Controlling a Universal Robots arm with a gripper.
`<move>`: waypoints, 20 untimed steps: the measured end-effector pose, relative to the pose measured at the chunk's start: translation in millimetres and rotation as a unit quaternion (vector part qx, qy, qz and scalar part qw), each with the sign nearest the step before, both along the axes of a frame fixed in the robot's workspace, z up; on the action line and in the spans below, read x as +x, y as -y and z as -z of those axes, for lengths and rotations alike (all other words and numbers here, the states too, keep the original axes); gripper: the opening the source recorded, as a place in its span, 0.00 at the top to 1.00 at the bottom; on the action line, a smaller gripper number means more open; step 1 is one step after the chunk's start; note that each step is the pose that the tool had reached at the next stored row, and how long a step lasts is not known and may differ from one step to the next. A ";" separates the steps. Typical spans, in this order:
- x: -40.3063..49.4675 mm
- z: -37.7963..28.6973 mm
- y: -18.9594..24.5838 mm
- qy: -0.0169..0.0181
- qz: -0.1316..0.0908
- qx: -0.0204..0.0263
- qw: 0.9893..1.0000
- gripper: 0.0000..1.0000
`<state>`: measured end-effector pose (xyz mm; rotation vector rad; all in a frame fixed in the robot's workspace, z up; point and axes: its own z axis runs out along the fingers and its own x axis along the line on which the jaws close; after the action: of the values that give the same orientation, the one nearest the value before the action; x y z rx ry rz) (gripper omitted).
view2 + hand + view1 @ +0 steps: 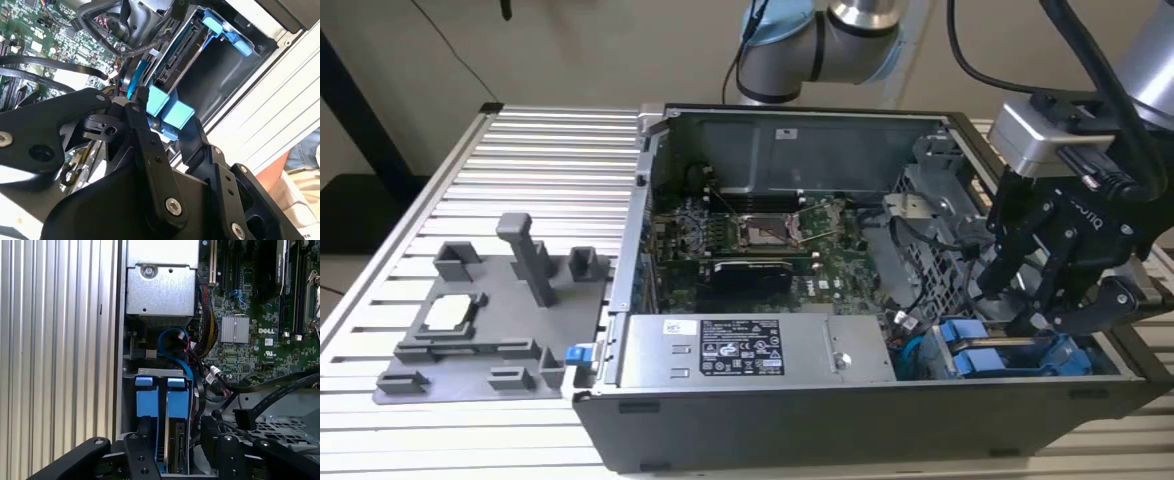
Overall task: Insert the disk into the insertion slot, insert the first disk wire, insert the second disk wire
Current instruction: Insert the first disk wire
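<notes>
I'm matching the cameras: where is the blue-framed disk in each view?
Exterior view: disk in a corner of the case, at the exterior view's right, under the tool.
First wrist view: disk between grey metal box and tool.
Second wrist view: disk beside the tool.
Shared landmark: green motherboard.

A worktop [520, 150] of ribbed aluminium slats stands before a pale, bare wall [587, 50]. A thin dark cable [451, 45] hangs down the wall past the worktop's far edge. Off the worktop's edge at the exterior view's left are beige floor [347, 275] and a black post [344, 90]. The light is soft and even, and falls bright on the slats [270, 115] in the second wrist view.
</notes>
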<state>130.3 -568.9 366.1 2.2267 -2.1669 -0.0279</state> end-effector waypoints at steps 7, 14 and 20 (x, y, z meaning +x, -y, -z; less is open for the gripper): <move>-0.1 -4.7 0.0 0.000 0.000 -0.004 1.000 0.47; 0.0 -11.0 0.0 0.002 0.000 -0.007 1.000 0.47; 0.0 -11.1 -0.1 0.050 -0.005 -0.007 0.999 0.47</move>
<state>130.2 -568.8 377.2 2.2774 -2.1977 0.1024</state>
